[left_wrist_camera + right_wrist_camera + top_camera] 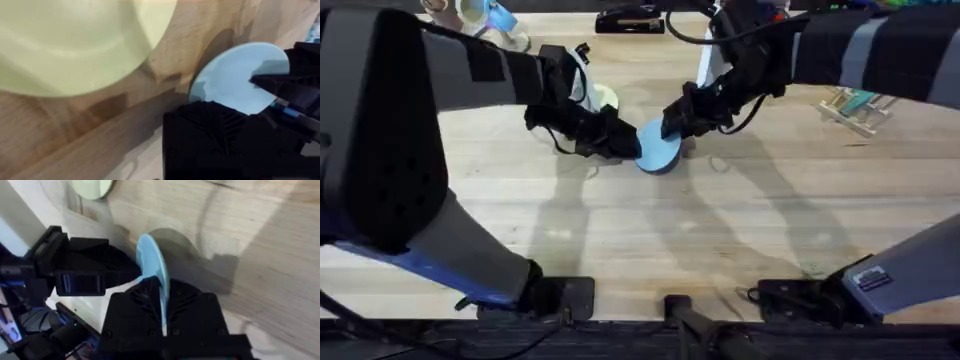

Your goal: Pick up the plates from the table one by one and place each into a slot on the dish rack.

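Right hand point(162, 287) first: clamped on the blue plate point(152, 262), rim pinched between the two black fingers point(137, 300), disc standing on edge. Seen from the right wrist as a thin blue sliver. From the left wrist, by contrast, the same plate broadside, a pale blue round with a dark finger of the right hand across its far edge.

Left hand point(620, 142) close up against the opposite side of that plate, tip at or very near the rim (touching or just short, hard to say). Apart or together: cannot tell from any view.

From overhead, both hands meeting over the middle of the desk point(650, 240), blue plate between them, tilted, its lower edge at or just above the wood.

Farther out, the cream plate point(606, 98) lying flat on the desk behind the left arm; little of it visible from overhead, but large and close from the left wrist, and a small pale disc far off from the right wrist.

Well apart to the right, visible from overhead, the dish rack point(860, 106) near the desk's far right side, pale pegs upright.
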